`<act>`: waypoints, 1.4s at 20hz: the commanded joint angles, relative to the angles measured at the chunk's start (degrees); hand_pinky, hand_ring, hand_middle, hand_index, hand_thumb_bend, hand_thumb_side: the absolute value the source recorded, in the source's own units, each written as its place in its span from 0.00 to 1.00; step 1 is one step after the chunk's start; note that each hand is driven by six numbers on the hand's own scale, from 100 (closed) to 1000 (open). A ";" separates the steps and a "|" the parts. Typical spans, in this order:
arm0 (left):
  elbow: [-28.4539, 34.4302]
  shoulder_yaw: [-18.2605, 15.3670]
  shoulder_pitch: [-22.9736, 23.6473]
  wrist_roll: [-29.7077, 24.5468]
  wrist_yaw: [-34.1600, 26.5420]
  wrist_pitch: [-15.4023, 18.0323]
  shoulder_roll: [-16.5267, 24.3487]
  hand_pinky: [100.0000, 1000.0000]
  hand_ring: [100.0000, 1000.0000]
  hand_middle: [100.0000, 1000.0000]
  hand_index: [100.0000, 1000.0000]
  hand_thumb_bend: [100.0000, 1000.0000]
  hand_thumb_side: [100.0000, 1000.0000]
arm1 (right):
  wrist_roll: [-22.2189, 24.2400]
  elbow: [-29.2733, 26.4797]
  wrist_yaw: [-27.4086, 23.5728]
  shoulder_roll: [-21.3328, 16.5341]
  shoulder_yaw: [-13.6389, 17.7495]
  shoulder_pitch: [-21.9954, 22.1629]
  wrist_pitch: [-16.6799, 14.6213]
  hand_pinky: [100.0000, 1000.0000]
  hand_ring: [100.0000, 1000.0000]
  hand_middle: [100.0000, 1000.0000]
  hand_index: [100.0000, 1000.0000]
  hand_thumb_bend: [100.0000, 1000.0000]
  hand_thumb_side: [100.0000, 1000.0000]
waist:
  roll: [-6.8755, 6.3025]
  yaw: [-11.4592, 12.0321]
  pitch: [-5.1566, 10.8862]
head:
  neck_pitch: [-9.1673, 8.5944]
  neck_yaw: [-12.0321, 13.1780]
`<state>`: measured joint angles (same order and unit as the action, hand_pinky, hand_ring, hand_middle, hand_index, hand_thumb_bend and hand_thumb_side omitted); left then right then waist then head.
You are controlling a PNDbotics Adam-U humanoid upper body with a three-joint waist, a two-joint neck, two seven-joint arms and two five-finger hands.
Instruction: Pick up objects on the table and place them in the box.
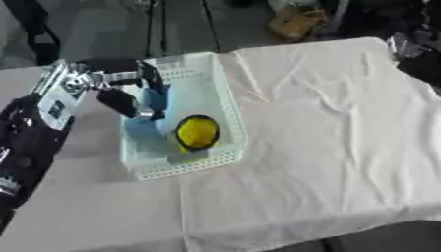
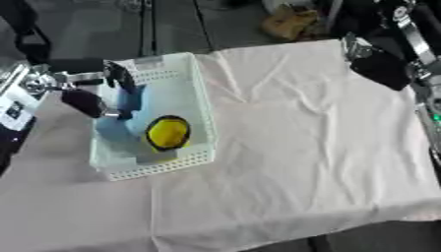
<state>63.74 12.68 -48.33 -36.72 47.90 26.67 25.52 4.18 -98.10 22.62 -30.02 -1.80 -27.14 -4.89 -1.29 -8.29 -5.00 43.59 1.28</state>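
one left hand (image 1: 129,93) clamped on blue object (image 1: 153,106), inside white basket (image 1: 226,106)

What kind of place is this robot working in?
Probably a lab or workshop test area, not a home: a table under a creased white cloth, a white perforated plastic basket holding a yellow round object, and a bare grey floor behind.

Both views look down from the robot's head, side by side, at the table (image 1: 327,147) with its white cloth. Both show the white box (image 1: 226,98) on the left. The right eye view sees more of the table's right side.
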 commanded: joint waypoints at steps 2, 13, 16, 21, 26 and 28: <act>1.88 -1.54 -0.57 -6.83 4.96 13.12 2.17 0.88 0.91 0.89 0.83 0.88 0.94 | 0.21 -0.64 -0.20 -0.98 0.53 -0.54 -0.16 0.56 0.64 0.80 0.86 0.00 0.40 | 0.24 0.26 0.86 | -0.61 -0.31; 21.87 -15.23 13.14 21.90 -32.38 -1.01 5.62 0.56 0.66 0.64 0.73 0.41 0.76 | -0.42 -0.32 -0.06 -1.08 1.30 0.48 0.10 0.56 0.64 0.80 0.86 0.00 0.40 | 1.31 2.86 1.11 | -0.38 -1.67; 30.44 -20.84 22.56 33.04 -49.62 -6.67 6.34 0.58 0.71 0.69 0.81 0.36 0.83 | -0.91 -0.28 0.05 -1.26 1.75 0.81 0.28 0.56 0.64 0.80 0.86 0.00 0.40 | 1.34 4.11 1.00 | -0.29 -2.14; 38.09 -27.90 33.01 42.46 -54.53 -10.70 4.11 0.55 0.68 0.65 0.78 0.30 0.80 | -1.65 -0.25 0.14 -1.35 2.16 1.35 0.45 0.56 0.64 0.80 0.87 0.00 0.40 | 1.32 5.32 1.06 | 0.11 -1.92; 39.18 -30.31 37.09 45.25 -51.98 -12.96 0.97 0.55 0.67 0.64 0.79 0.26 0.83 | -2.15 -0.22 0.06 -1.14 2.15 1.61 0.53 0.56 0.64 0.80 0.87 0.00 0.41 | 1.38 6.62 0.94 | 0.51 2.12; 39.54 -30.37 37.41 45.09 -50.98 -13.37 0.43 0.55 0.67 0.64 0.78 0.25 0.83 | -2.40 -0.25 0.04 -1.04 2.28 1.55 0.61 0.56 0.64 0.80 0.87 0.00 0.41 | 1.40 7.02 0.80 | 0.53 2.65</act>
<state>101.98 -16.83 -10.50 8.07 -3.73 13.64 25.19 2.16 -97.83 22.62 -30.03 -0.35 -24.89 -4.27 0.13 -1.22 -4.67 43.71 3.29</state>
